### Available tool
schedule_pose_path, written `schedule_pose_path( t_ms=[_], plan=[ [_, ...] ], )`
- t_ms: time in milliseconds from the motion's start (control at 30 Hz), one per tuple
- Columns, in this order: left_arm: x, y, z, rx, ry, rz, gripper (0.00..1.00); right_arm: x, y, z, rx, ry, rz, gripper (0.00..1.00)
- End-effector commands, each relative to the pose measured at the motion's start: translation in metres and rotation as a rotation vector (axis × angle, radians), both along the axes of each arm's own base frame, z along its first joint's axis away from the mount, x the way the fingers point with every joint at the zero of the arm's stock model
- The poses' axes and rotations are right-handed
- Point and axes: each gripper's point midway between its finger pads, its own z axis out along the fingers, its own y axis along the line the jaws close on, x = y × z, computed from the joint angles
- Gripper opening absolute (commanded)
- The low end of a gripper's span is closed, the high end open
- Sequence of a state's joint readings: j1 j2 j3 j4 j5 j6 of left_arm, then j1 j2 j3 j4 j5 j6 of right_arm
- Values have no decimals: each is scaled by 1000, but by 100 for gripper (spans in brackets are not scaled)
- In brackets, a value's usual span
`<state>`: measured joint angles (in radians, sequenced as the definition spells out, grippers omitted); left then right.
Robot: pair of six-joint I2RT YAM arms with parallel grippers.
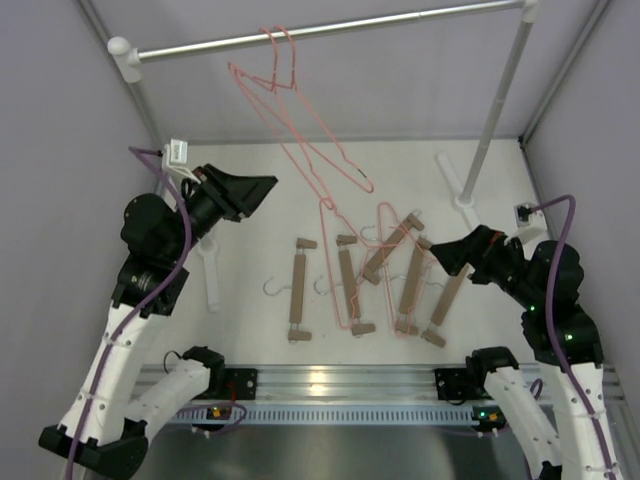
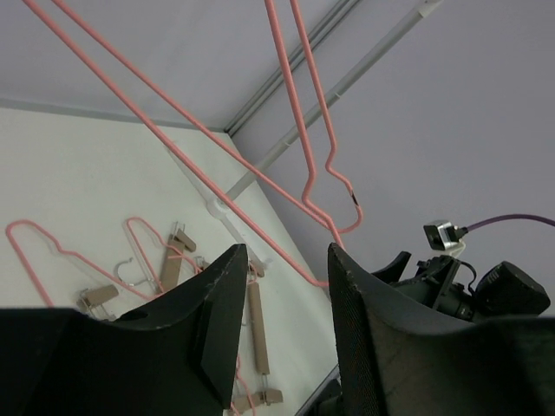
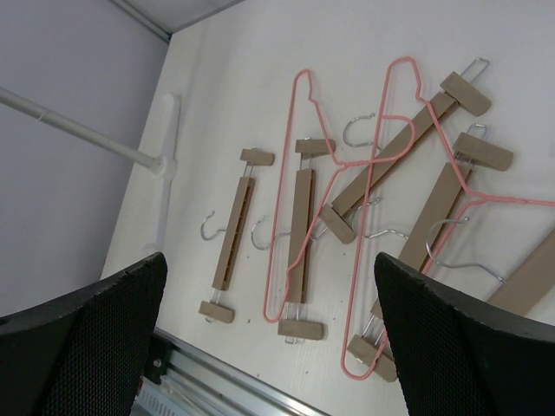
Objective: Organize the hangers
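Note:
Two pink wire hangers (image 1: 300, 120) hang by their hooks from the silver rail (image 1: 400, 20); they also show in the left wrist view (image 2: 173, 139). Two more pink hangers (image 1: 335, 270) lie on the table across the wooden bar hangers (image 1: 298, 290), several of which lie side by side; the right wrist view shows these (image 3: 232, 234) with a pink one (image 3: 290, 173) over them. My left gripper (image 1: 265, 190) (image 2: 286, 256) is open and empty, raised near the hanging pink hangers. My right gripper (image 1: 440, 250) (image 3: 270, 260) is open and empty above the right end of the row.
The rail rests on white posts at the left (image 1: 150, 110) and right (image 1: 495, 110), each on a white foot (image 3: 165, 165). Grey walls close the back and sides. A metal mounting rail (image 1: 330, 380) runs along the near edge.

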<state>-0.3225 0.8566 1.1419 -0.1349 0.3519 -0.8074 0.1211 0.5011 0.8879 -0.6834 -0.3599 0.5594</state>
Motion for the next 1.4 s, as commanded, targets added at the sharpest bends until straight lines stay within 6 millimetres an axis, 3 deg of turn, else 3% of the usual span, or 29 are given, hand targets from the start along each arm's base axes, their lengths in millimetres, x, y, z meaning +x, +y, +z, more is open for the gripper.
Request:
schedule_pose_path(
  t_ms=[0,33,67,200,267,300,467,667,700,733,800,833,900,933,967,1033,1067,1100,1367],
  plan=[
    [-17,3,-23,48,2,-24,48,2,-4,-10,-5,16,-22,100],
    [-26,4,-30,52,4,-37,49,3,-5,-13,-7,23,-33,100],
    [-26,2,-52,66,47,-48,52,4,-6,-19,-6,39,-40,99],
    [-35,4,-104,90,145,-54,56,5,-12,-27,-14,46,-80,99],
    [-41,1,-122,80,190,-83,51,5,-13,-29,-21,44,-81,99],
    [-41,-1,-142,85,238,-94,50,5,-14,-30,-27,40,-83,99],
    [-39,-9,-201,131,368,-94,51,6,-15,-32,-33,44,-93,99],
    [-54,-60,-247,288,416,-128,51,8,-15,-35,-23,50,-95,99],
    [-57,-76,-266,359,438,-126,51,8,-14,-35,-21,50,-94,100],
    [-53,-86,-262,376,412,-118,51,7,-14,-34,-22,48,-92,99],
    [-53,-105,-272,449,407,-125,51,6,-14,-32,-22,42,-89,99],
    [-47,-113,-295,521,441,-106,50,6,-14,-31,-23,40,-87,99],
    [-41,-132,-292,557,417,-114,50,5,-13,-29,-25,33,-78,100],
    [-34,-137,-309,625,421,-93,50,5,-13,-29,-25,31,-79,99],
    [-28,-146,-301,625,399,-86,50,4,-13,-28,-27,28,-78,99],
    [-21,-156,-307,661,393,-77,50,3,-13,-27,-25,26,-77,100],
    [-17,-159,-320,703,401,-77,49,2,-13,-27,-26,25,-74,100],
    [-12,-167,-313,698,386,-75,49,2,-12,-27,-24,26,-70,100],
    [4,-190,-342,798,391,-92,46,1,-12,-26,-30,17,-64,99]
  ],
)
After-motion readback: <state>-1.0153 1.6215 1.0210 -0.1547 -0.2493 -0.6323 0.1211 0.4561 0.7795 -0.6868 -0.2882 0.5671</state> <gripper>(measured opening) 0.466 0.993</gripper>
